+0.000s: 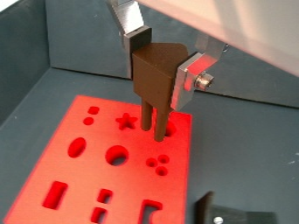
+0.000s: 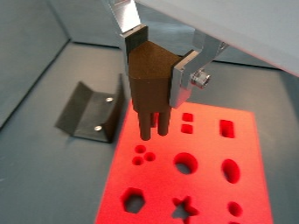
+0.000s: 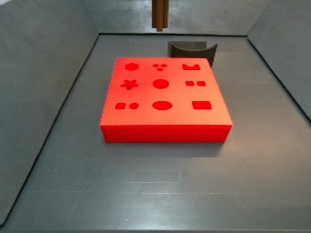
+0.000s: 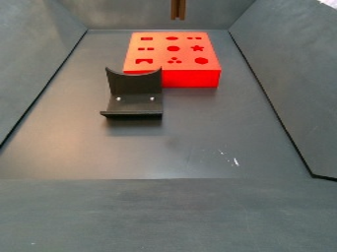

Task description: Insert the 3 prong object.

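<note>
from where i sit, the gripper point(image 1: 163, 63) hangs above the red block point(image 3: 162, 91), and in both wrist views its silver fingers point(image 1: 191, 72) are clamped on the wide brown body of the 3 prong object point(image 1: 155, 79), one plate on each side. the piece hangs upright with its narrow rods pointing down at the block's top face, their tips clear of the surface. in a wrist view the rods point(image 2: 153, 122) hang over the edge of the block nearest the fixture point(image 2: 91, 111), close to the cluster of three small round holes point(image 2: 142, 156), though i can't say for sure from these angles whether they are lined up with it. in both side views only the lower end of the brown piece shows at the top edge of the picture point(image 3: 159, 12), with the gripper itself cut off above. the fixture stands on the grey floor just beside the block's far end in a side view point(image 3: 191, 47), and in front of the block, a little apart from it, in a side view point(image 4: 133, 94).
</note>
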Robot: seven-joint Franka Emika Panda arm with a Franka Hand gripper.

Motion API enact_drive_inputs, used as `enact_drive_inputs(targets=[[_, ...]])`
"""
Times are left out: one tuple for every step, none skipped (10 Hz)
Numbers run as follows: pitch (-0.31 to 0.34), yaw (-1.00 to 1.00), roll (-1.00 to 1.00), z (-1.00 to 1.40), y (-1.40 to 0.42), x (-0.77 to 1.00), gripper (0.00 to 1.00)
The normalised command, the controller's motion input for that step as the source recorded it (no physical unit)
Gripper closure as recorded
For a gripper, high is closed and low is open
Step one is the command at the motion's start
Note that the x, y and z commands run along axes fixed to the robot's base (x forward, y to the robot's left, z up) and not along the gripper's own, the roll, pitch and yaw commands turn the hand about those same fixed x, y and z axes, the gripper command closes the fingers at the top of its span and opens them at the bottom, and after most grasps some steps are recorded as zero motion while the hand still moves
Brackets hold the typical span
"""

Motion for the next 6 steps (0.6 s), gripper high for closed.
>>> enact_drive_inputs(targets=[[0.000, 0.69, 0.06, -0.20, 0.32, 0.02, 1.00], [0.000, 0.06, 0.00, 0.00, 0.10, 0.00, 1.00], [0.000, 0.29, 0.01, -0.17, 0.00, 0.14, 1.00], [0.000, 0.61, 0.08, -0.34, 0.00, 0.37, 1.00], [0.000, 0.77, 0.13, -0.18, 0.00, 0.27, 1.00], [0.001, 0.67, 0.17, -0.13, 0.00, 0.28, 1.00]])
